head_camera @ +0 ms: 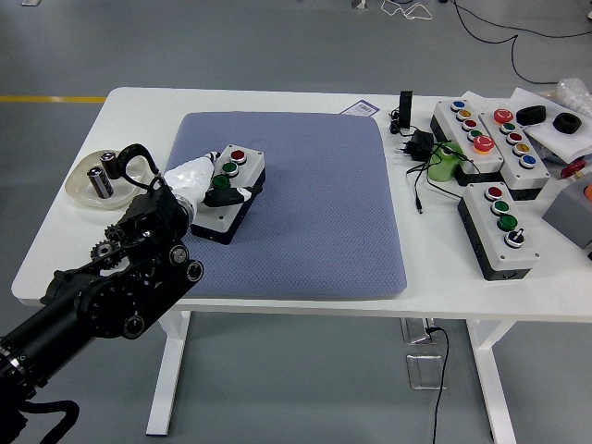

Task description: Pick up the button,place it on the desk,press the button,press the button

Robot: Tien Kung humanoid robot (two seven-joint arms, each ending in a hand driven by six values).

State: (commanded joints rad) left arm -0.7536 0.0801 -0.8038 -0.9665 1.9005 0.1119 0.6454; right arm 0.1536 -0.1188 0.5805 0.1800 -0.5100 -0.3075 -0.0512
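A grey button box (242, 176) with black sides lies on the left part of a blue-grey mat (314, 213). Its red button (239, 154) at the far end is uncovered, and a green button (222, 182) shows between the fingers. My left hand (220, 176), white with black fingertips, lies over the near half of the box. One finger (211, 154) is stretched along the box's left edge and the thumb (236, 194) rests on its top towards the right. The fingers are spread and grasp nothing. The box's near end is partly hidden under the hand.
A round dish (79, 190) with batteries sits at the table's left edge beside my arm. At the right are three more button boxes (499, 227), (467, 125), (518, 139), a green object (444, 165) and a black plug with cables (416, 146).
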